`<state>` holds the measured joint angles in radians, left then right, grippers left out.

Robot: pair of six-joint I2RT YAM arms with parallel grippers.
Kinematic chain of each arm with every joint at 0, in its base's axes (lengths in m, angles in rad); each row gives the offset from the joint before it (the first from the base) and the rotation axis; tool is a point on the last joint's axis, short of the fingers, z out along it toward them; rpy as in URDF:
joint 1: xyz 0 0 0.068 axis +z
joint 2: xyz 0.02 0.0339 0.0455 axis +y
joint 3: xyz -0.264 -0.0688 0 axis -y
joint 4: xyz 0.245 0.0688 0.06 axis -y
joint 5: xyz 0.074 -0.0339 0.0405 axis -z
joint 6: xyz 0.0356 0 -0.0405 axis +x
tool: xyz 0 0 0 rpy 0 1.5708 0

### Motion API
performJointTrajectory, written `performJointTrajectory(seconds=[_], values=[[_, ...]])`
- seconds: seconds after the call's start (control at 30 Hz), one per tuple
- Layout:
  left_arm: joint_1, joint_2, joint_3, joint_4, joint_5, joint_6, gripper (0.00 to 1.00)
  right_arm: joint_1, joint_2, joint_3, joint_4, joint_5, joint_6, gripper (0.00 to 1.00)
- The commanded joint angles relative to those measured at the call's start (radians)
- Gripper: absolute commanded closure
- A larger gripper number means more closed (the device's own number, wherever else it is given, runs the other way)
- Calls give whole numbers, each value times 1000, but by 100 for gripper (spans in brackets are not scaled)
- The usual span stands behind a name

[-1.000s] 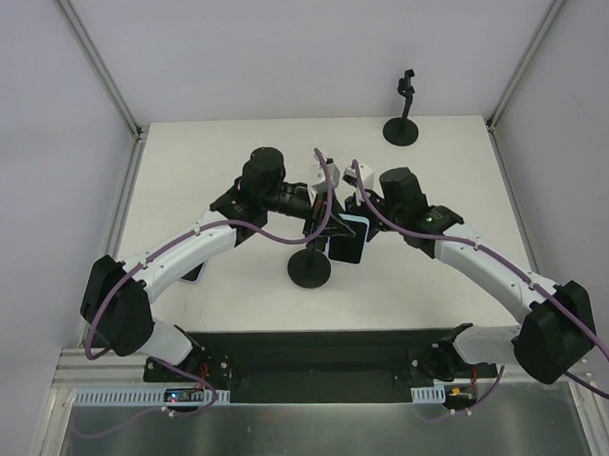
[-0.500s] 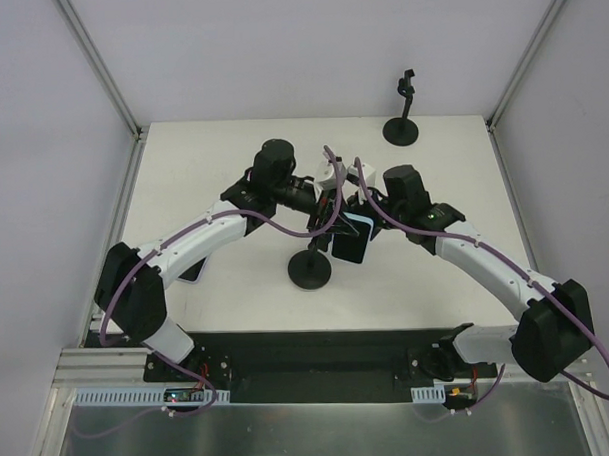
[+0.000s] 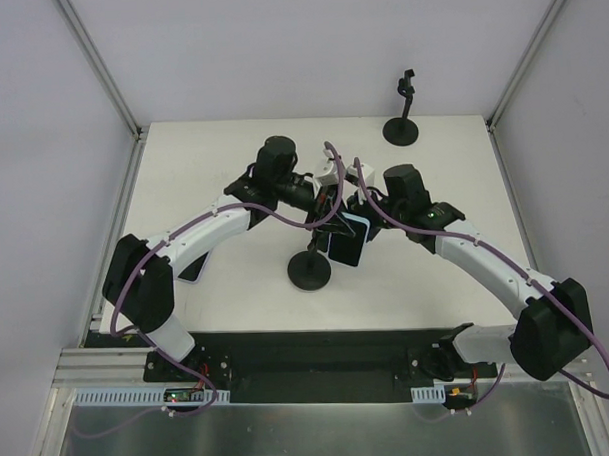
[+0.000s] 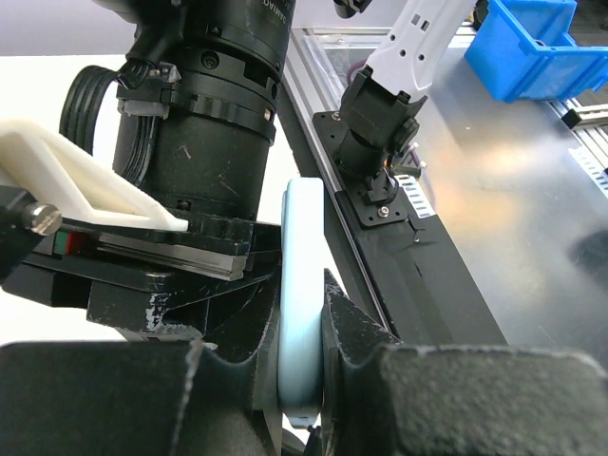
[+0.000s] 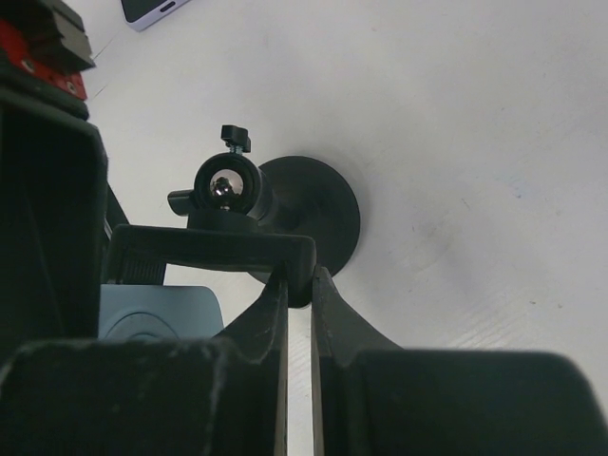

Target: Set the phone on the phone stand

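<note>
While edge-held, phone [image 3: 347, 242] tilted lengthwise.

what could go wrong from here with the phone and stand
The left gripper alone holds the phone, so it may slip or twist as it enters the clamp. The right gripper holds the stand by the clamp's end; a pull could tip it. The two grippers are crowded together and might collide.

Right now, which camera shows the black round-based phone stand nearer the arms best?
The right wrist view: the black round-based phone stand shows its disc base, ball joint, small knob and clamp bar. The top view shows mainly its base, the upper part hidden under the arms. The left wrist view shows no clear part of it.
</note>
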<state>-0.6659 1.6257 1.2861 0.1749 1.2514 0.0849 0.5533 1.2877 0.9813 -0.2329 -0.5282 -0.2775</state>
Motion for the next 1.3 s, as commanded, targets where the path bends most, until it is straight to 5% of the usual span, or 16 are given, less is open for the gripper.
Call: performJointTrajectory(seconds=[0.0,0.6,1.27], values=[[29,17,59,52,5,32,100,4,-5,54,4,-110,4,99],[92,-3,30,18,-35,36,100,-10,-42,10,32,-26,17,99],[92,86,122,-2,72,16,100,-21,12,49,18,-158,-8,99]])
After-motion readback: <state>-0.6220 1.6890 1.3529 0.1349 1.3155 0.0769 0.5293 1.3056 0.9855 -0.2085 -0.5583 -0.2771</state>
